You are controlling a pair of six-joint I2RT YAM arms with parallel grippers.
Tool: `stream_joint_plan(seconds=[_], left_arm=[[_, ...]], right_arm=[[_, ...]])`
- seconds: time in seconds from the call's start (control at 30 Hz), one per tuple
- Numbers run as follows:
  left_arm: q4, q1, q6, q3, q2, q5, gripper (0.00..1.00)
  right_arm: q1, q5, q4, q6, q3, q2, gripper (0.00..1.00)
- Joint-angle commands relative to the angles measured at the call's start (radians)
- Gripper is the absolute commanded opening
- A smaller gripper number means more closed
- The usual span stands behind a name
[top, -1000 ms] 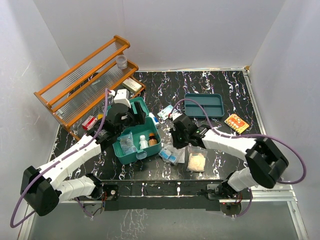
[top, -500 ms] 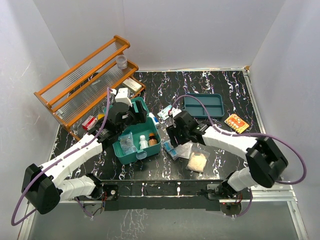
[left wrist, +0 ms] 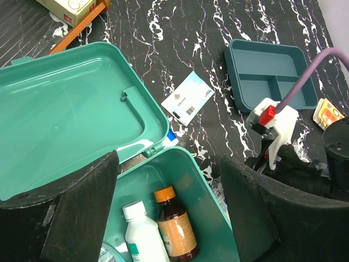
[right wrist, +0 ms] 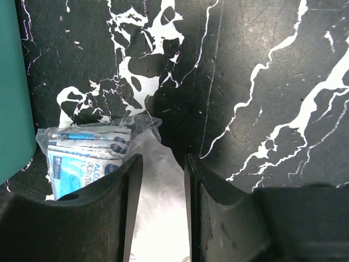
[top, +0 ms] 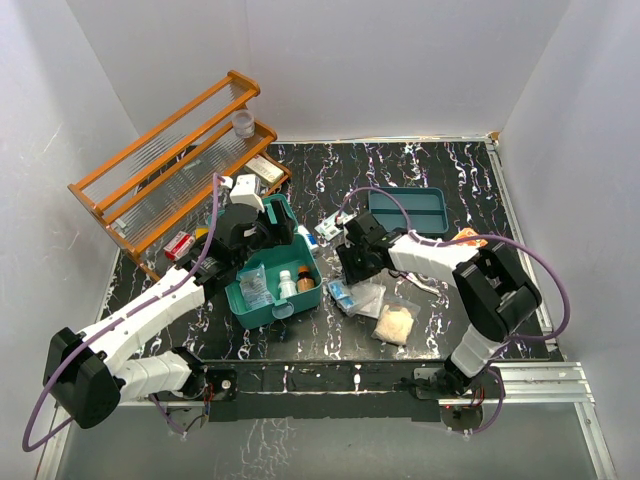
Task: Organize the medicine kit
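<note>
Black marble table (top: 470, 170) fills our view, with white walls around it. Our left gripper (left wrist: 170, 164) hangs with its jaws wide and nothing between them. Directly under it sits the kit (left wrist: 144, 180), its lid (left wrist: 71, 114) thrown back beyond the left finger. A white bottle (left wrist: 143, 237) and a brown bottle (left wrist: 175, 232) stand side by side in the box, below the gap between the fingers. Past the fingertips a white packet (left wrist: 187, 98) lies flat on the marble, and farther off to the right is a tray (left wrist: 272, 71).

Our right gripper (right wrist: 162, 164) is low over the table, just right of the kit's wall. Its jaws stand narrow, with the clear plastic of a bag (right wrist: 87, 155) of blue sachets running up between them. We cannot tell whether they pinch it. The sachets themselves lie just left of the left finger.

Nearer the arm bases, a second bag (top: 395, 325) with pale contents lies beside the first.
</note>
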Motion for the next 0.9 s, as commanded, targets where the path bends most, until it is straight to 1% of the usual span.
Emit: stream_joint_plan(seconds=[0.0,0.07,0.17,0.23,0.3,0.37,0.5,0.7,0.8,0.87], left_arm=[[0.019,0.004,-0.001,0.037,-0.014,0.006,0.74],[0.015,0.004,-0.001,0.037,-0.015,0.007,0.74],[0.015,0.004,0.003,0.04,-0.016,0.01,0.74],[0.014,0.004,0.009,0.041,-0.015,0.011,0.74],[0.011,0.004,0.013,0.043,-0.015,0.015,0.74],[0.01,0.004,0.016,0.044,-0.014,0.026,0.74],[0.01,0.004,0.019,0.049,-0.011,0.039,0.74],[-0.013,0.025,-0.01,0.073,0.003,0.067,0.76],[-0.026,0.05,-0.041,0.096,0.013,0.102,0.76],[-0.026,0.068,-0.059,0.111,0.02,0.146,0.77]], right_arm=[[0.002,-0.04,0.041,-0.022,0.041,0.026,0.32],[0.0,-0.04,0.047,-0.012,0.05,0.043,0.23],[0.0,0.043,0.054,0.017,0.069,0.057,0.05],[-0.002,0.123,0.071,0.042,0.078,0.046,0.0],[-0.002,0.199,0.08,0.061,0.094,0.034,0.0],[-0.003,0.242,0.089,0.065,0.11,0.019,0.0],[-0.005,0.271,0.11,0.071,0.138,-0.037,0.0],[-0.021,0.269,0.141,0.073,0.173,-0.131,0.0],[-0.027,0.237,0.134,0.078,0.23,-0.164,0.0],[-0.028,0.187,0.136,0.081,0.273,-0.185,0.0]])
